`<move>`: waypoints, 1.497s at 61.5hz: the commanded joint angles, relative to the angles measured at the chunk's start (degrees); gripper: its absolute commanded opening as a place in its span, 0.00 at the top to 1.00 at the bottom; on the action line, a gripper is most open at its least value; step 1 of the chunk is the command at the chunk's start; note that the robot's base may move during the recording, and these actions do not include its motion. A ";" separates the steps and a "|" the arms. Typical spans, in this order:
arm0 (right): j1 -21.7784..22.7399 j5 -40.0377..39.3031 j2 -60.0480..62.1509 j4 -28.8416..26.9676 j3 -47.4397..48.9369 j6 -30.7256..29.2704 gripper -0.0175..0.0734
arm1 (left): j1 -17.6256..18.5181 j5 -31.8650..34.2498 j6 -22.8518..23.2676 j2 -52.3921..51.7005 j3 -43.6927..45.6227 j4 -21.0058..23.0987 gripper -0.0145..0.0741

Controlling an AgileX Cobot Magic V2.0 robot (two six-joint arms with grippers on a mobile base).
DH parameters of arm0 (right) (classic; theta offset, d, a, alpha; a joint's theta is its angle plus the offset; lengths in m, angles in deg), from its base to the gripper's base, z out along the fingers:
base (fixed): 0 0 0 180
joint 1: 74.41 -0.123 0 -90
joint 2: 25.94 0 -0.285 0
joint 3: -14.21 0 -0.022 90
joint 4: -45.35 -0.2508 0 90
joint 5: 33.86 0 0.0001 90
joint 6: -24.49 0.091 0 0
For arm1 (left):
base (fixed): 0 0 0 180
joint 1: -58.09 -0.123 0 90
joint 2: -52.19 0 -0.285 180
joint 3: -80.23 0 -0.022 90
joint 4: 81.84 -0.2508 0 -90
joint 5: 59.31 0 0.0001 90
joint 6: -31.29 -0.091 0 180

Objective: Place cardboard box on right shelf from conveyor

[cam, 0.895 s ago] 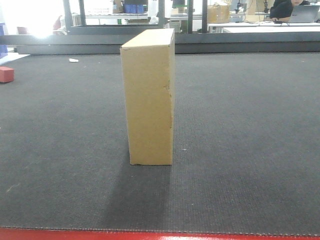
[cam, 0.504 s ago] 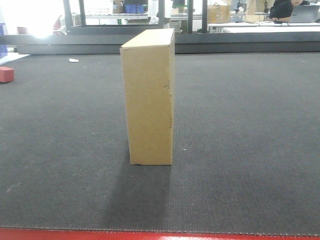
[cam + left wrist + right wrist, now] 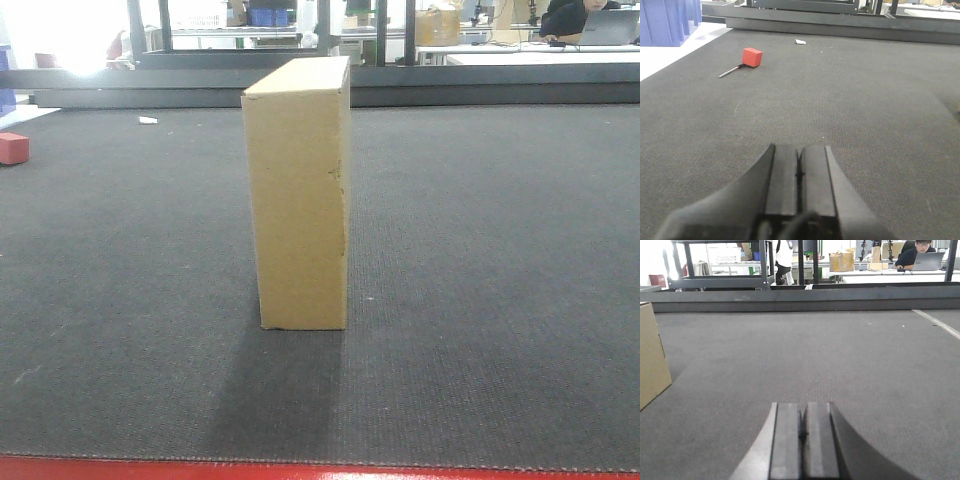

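The tan cardboard box (image 3: 298,195) stands upright in the middle of the dark grey conveyor (image 3: 480,250), narrow face toward the front camera, a small nick on its right edge. In the right wrist view the cardboard box (image 3: 652,355) shows at the far left edge. My left gripper (image 3: 800,150) hovers low over the belt, shut with nothing between its pads. My right gripper (image 3: 803,407) is likewise shut and empty, to the right of the box and apart from it. Neither gripper appears in the front view. The right shelf is out of view.
A small red block (image 3: 752,57) with a thin rod lies on the belt at the far left, also the red block (image 3: 12,148). Blue bins (image 3: 667,20) stand left. A dark rail (image 3: 450,85) bounds the back; the front edge (image 3: 300,470) is red.
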 commanded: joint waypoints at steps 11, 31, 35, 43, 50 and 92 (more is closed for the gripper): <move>0.08 -1.87 0.22 -0.88 9.51 2.30 0.74 | 0.40 5.04 -0.02 -0.74 -0.35 0.34 0.97; -1.65 1.48 -20.90 -0.88 25.41 2.30 0.33 | 0.40 5.04 -0.02 -0.74 -0.35 0.34 0.97; -3.08 1.42 -26.13 -0.83 27.92 2.30 0.19 | 0.40 5.04 -0.02 -0.74 -0.35 0.34 0.97; -6.90 4.09 -37.57 -0.78 35.34 2.30 0.13 | 0.40 5.04 -0.02 -0.74 -0.35 0.34 0.97; -10.28 9.78 -47.49 0.04 45.23 2.30 0.13 | 0.40 5.04 -0.02 -0.74 -0.35 0.34 0.97; -35.84 59.05 -99.54 15.44 111.11 36.09 0.13 | 0.40 5.04 -0.02 -0.74 -0.35 0.34 0.97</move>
